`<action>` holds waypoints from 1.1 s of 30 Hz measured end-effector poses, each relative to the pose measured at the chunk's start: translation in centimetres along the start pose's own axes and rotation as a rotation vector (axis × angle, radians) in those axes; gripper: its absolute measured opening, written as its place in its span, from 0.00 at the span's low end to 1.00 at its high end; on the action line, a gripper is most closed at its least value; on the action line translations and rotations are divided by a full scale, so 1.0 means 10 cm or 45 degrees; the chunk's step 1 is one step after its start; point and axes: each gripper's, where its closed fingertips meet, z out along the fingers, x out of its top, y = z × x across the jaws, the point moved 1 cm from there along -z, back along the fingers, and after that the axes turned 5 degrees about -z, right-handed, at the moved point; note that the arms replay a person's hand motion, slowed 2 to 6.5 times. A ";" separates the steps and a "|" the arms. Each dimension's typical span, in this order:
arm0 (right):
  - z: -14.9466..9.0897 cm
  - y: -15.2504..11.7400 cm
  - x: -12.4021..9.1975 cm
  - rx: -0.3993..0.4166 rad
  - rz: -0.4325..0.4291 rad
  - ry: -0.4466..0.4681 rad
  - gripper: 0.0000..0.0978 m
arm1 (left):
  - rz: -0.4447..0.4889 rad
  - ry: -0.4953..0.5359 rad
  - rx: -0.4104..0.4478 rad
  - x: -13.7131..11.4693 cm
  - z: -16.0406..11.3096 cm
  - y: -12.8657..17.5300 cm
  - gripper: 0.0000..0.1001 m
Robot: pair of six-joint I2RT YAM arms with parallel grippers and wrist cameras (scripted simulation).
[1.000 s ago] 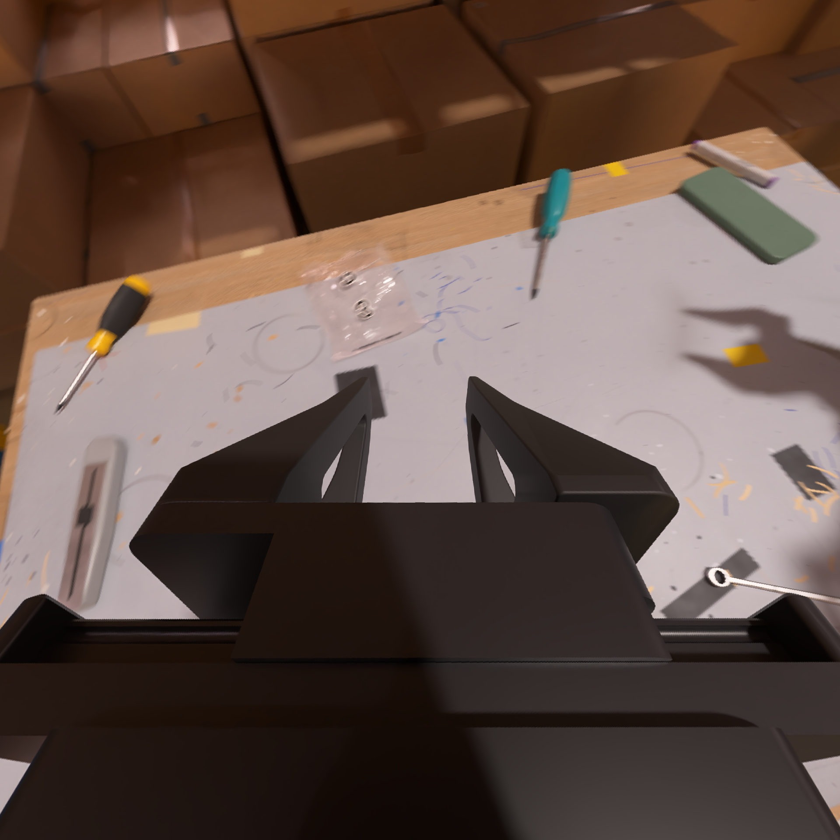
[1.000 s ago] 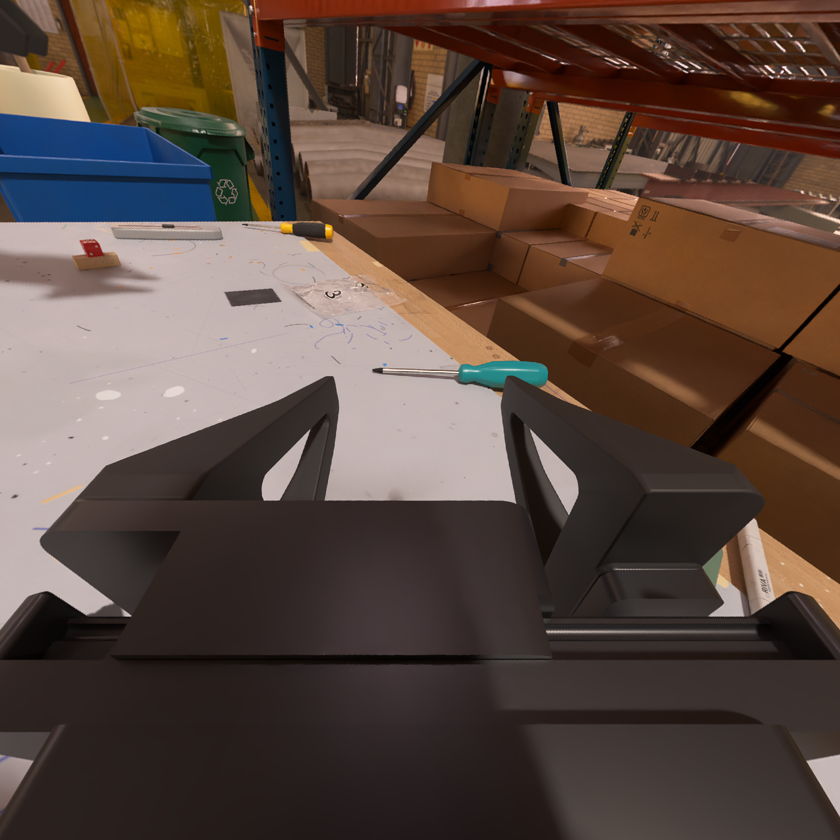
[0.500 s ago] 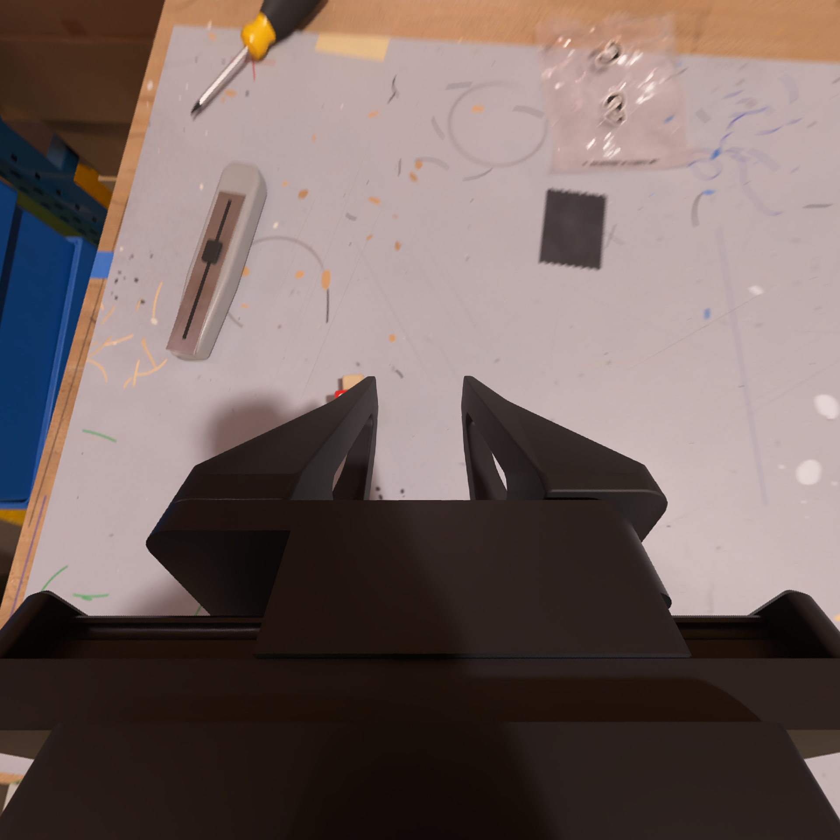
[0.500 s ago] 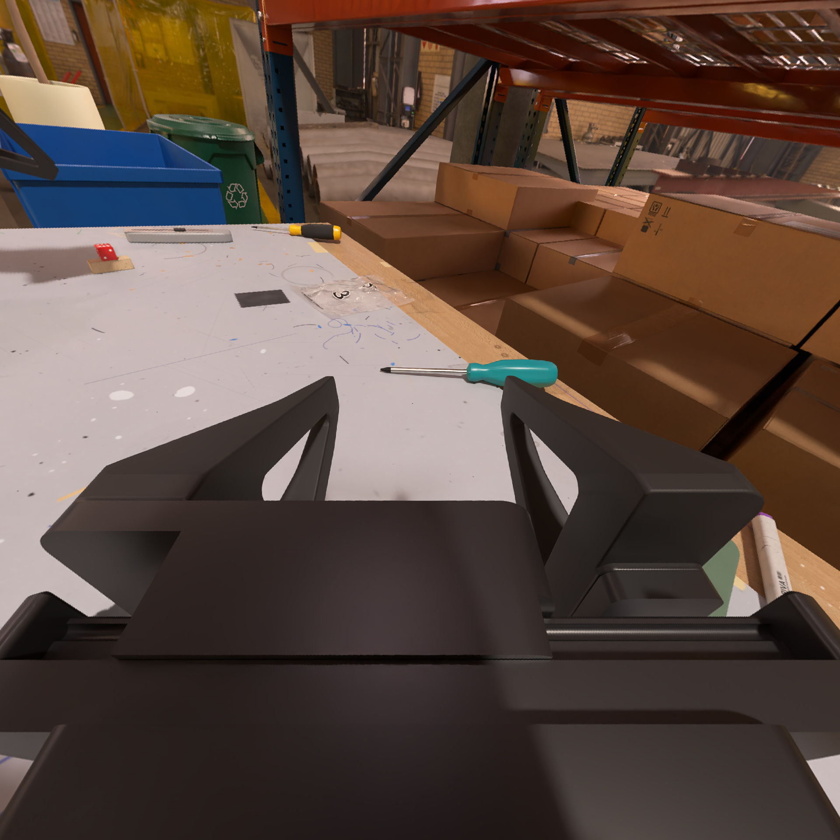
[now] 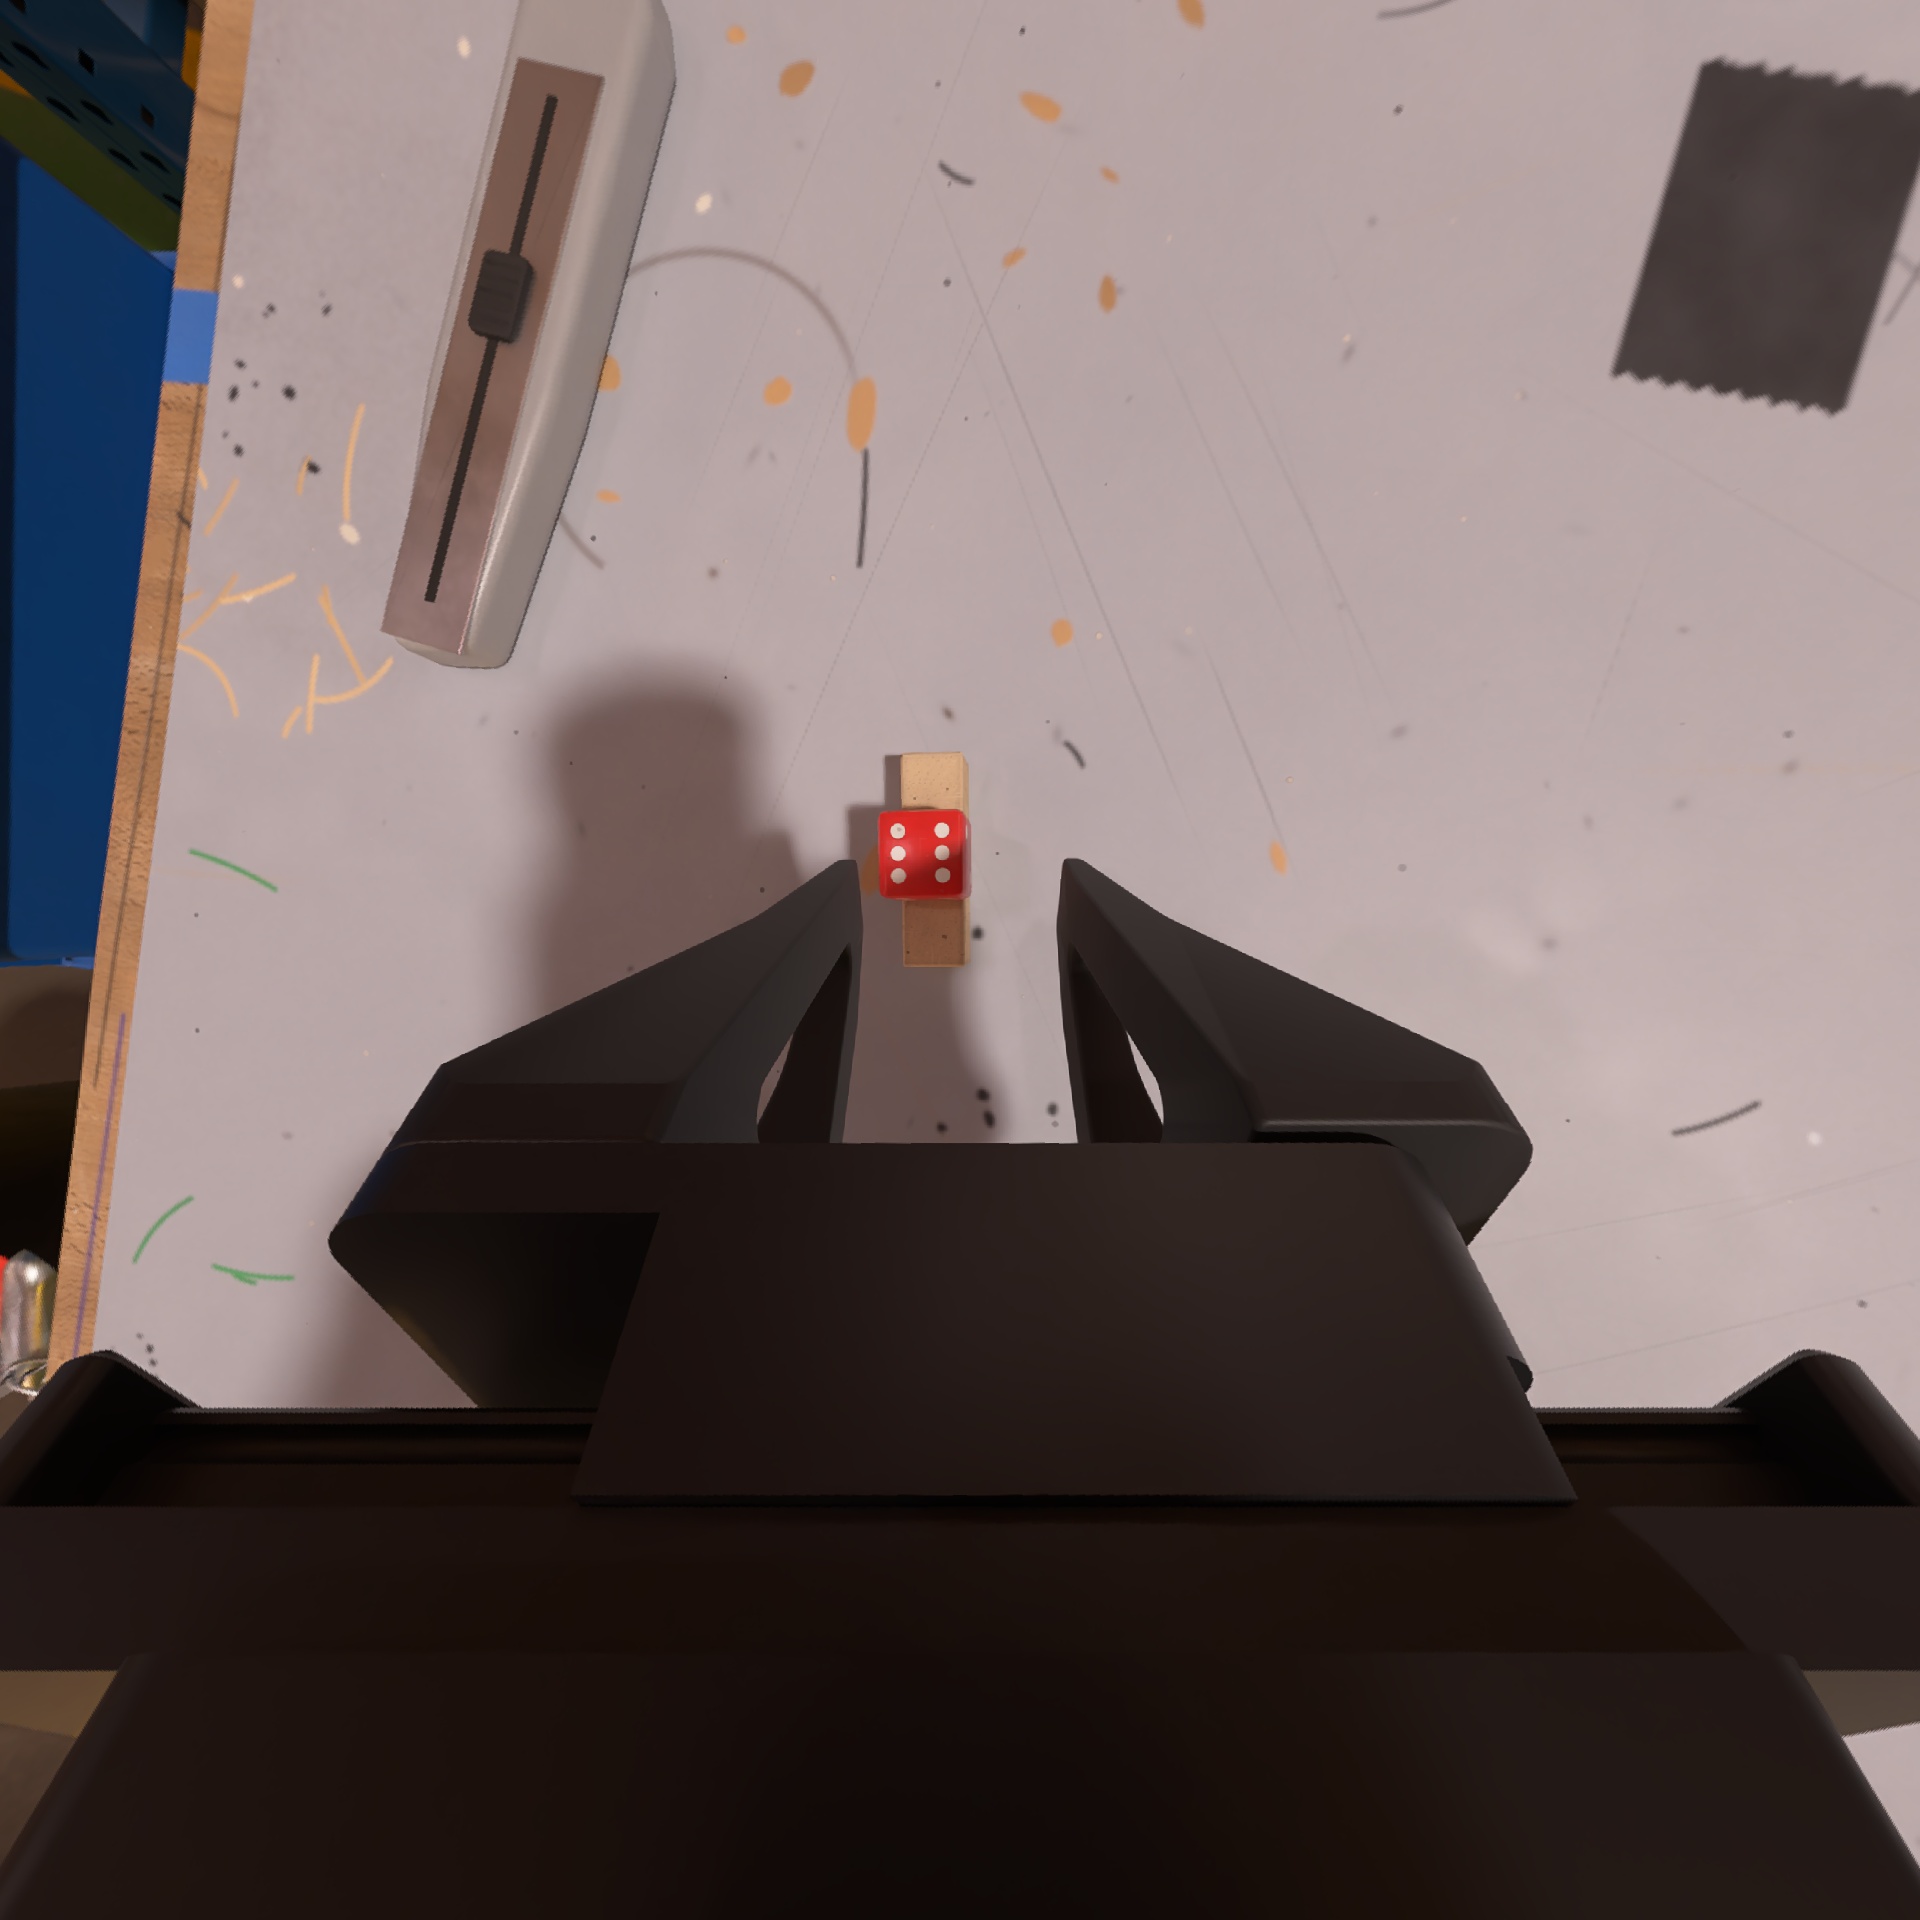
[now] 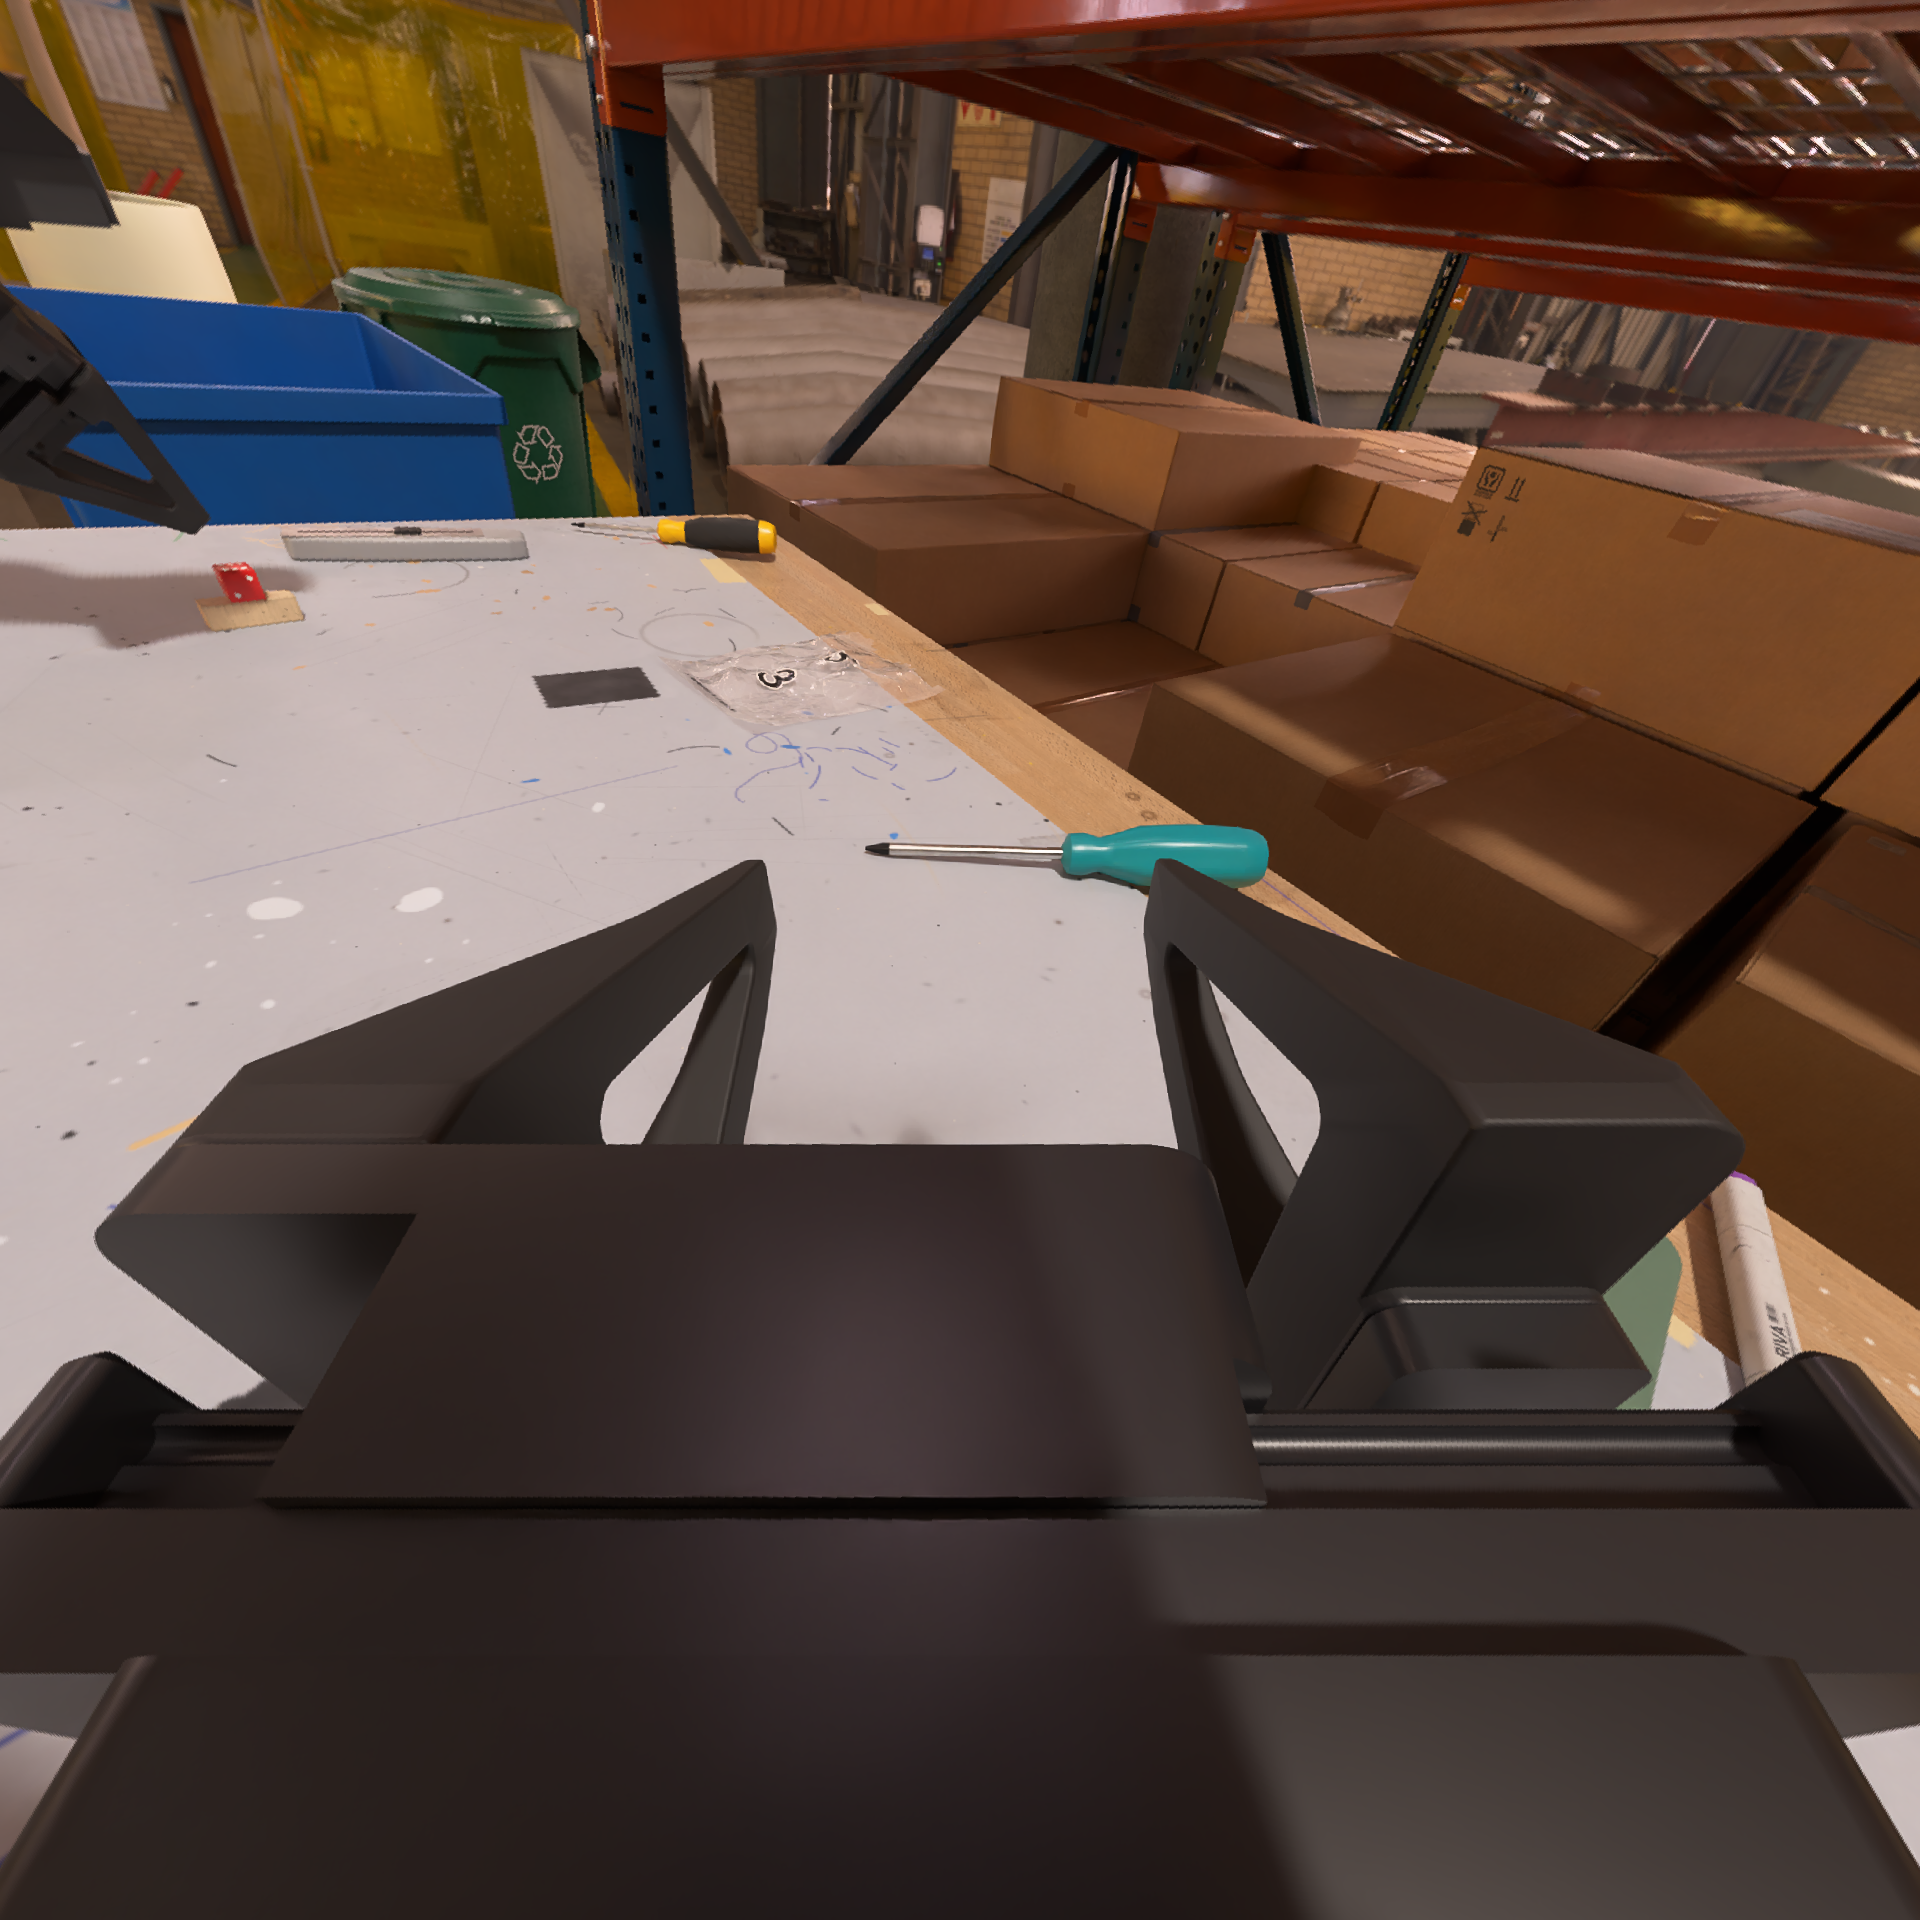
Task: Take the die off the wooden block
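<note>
A red die with white pips sits on a small wooden block on the grey mat. My left gripper is open and points down over them, the die just inside its left fingertip, apart from both fingers. In the right wrist view the die and the block show far off at the left, with the left gripper above them. My right gripper is open and empty, low over the mat.
A grey utility knife lies up-left of the die, a black patch up-right. The right wrist view shows a teal screwdriver, a yellow-black screwdriver, a clear bag, the table's wooden edge, cardboard boxes and a blue bin.
My left gripper has tipped downward and moved in toward the die, which now shows between its fingertips. The right gripper has hardly moved.
</note>
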 end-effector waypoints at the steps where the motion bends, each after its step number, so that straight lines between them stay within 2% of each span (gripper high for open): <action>1: 0.00 0.00 0.00 -0.001 0.002 0.000 0.62 | 0.004 -0.012 0.007 -0.01 0.02 -0.01 0.32; 10: 0.00 0.00 -0.02 0.000 0.007 -0.004 0.62 | 0.033 -0.123 0.053 -0.09 0.20 -0.04 0.33; 20: 0.00 0.00 -0.03 0.001 0.010 -0.006 0.62 | 0.056 -0.194 0.098 -0.10 0.26 -0.09 0.33; 33: 0.00 0.00 -0.02 0.000 0.007 -0.003 0.62 | 0.042 -0.280 0.083 -0.08 0.35 -0.09 0.34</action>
